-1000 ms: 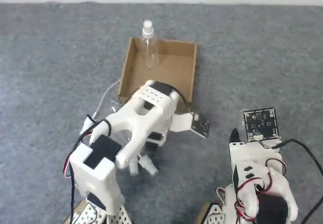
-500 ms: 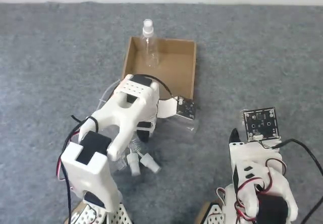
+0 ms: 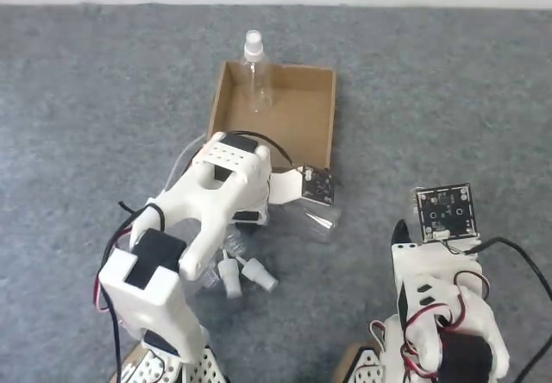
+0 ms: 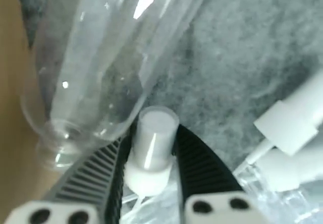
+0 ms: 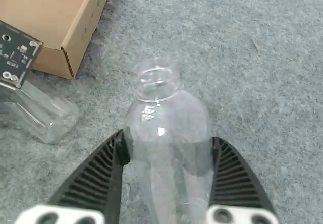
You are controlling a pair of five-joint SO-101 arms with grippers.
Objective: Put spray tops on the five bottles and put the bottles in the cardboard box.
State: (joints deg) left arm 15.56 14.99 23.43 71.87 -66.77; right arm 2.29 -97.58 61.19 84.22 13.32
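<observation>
The left jaws are closed narrow on a white spray top [image 4: 150,146], pinching its round collar from both sides. It looks like stiff, light plastic with a smooth skin, so the collar is the place to hold it; the thin dip tube under it would bend. Just beside it a clear lying bottle [image 4: 101,57] rests on its side on the grey carpet [image 4: 242,67], and loose spray tops [image 4: 290,128] lie close by.

The right jaws stand wider, clasping an open bottle [image 5: 164,118] around its body below the shoulder, neck free and uncapped. Thin-walled and empty, it is likely very light, slippery and easy to dent, so a gentle squeeze low on the body suits it and leaves the neck clear for the top.

Farther out, the cardboard box [image 3: 315,120] sits ahead of the left arm with one capped bottle [image 3: 255,77] leaning at its far wall.

The bottles appear bare, with no label. The box sides look plain, and nothing readable shows on them.
</observation>
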